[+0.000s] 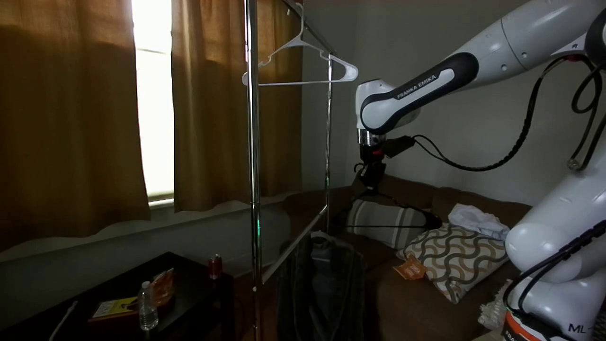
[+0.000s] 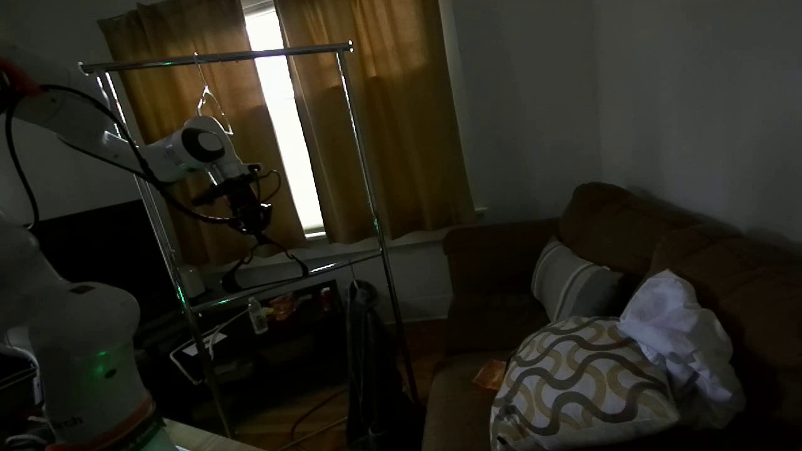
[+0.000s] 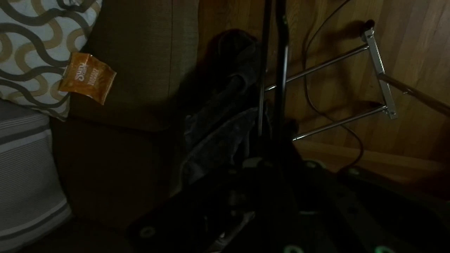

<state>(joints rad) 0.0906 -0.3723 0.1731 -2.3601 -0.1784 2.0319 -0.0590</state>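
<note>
My gripper (image 1: 371, 185) is shut on the top of a black hanger (image 1: 433, 221) and holds it in the air, hanging down. In an exterior view the gripper (image 2: 258, 230) and the hanger (image 2: 230, 282) appear in front of the metal clothes rack (image 2: 219, 58). In the wrist view the dark fingers (image 3: 269, 154) meet around the hanger (image 3: 282, 45), which runs out toward the top edge; the exact grip is too dark to see. A white hanger (image 1: 297, 41) hangs from the rack's top rail, above gripper height.
A dark garment (image 1: 322, 284) hangs low at the rack. A brown couch (image 2: 489, 275) holds a patterned pillow (image 2: 583, 382), a striped pillow (image 2: 570, 282), a white cloth (image 2: 680, 338) and an orange packet (image 3: 88, 78). A dark table (image 1: 189, 284) bears a bottle (image 1: 147, 308) and a red can (image 1: 215, 266).
</note>
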